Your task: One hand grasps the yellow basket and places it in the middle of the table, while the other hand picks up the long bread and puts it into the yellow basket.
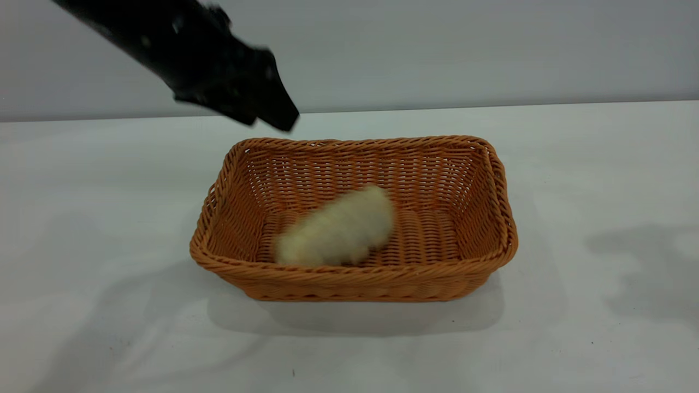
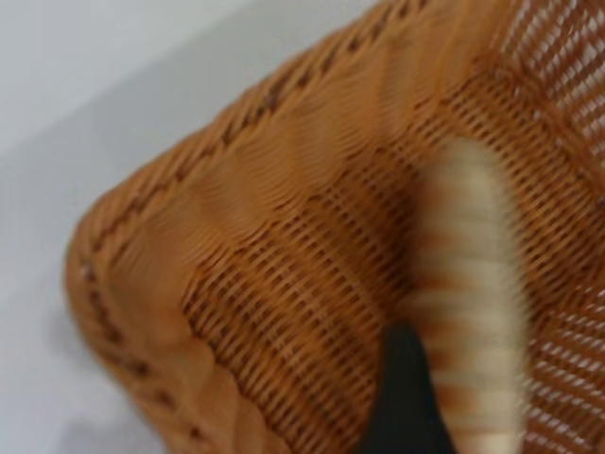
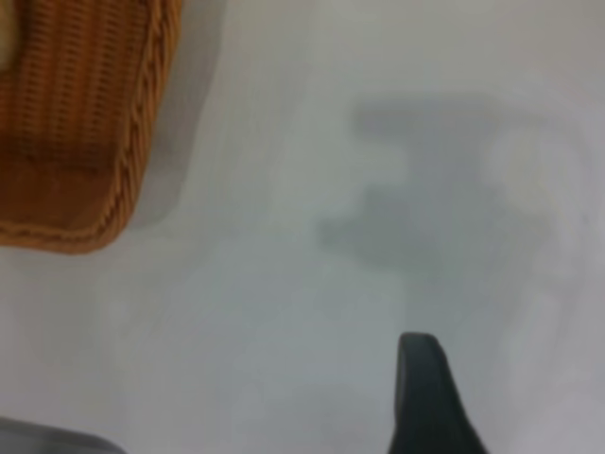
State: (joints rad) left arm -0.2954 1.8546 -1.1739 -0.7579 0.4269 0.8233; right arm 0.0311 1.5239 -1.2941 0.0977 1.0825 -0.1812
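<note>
Lying blurred on the woven floor of the yellow basket, the long bread sits left of centre inside it, one end near the basket's front wall and the other angled toward the middle. The basket stands upright on the white table, about midway across the tabletop.

Above and behind the basket's far left corner, the left gripper hangs in the air, clear of the rim and touching nothing. Its dark body slants down from the upper left; its fingers are spread. From the left wrist view, one black fingertip shows over the basket's weave, just beside the ridged cream-and-orange bread.

The right gripper does not appear in the exterior view. Its wrist view looks down on bare table, with a corner of the basket off to one side and a single dark fingertip at the edge. Its shadow falls on the tabletop. Its fingers are open too.
</note>
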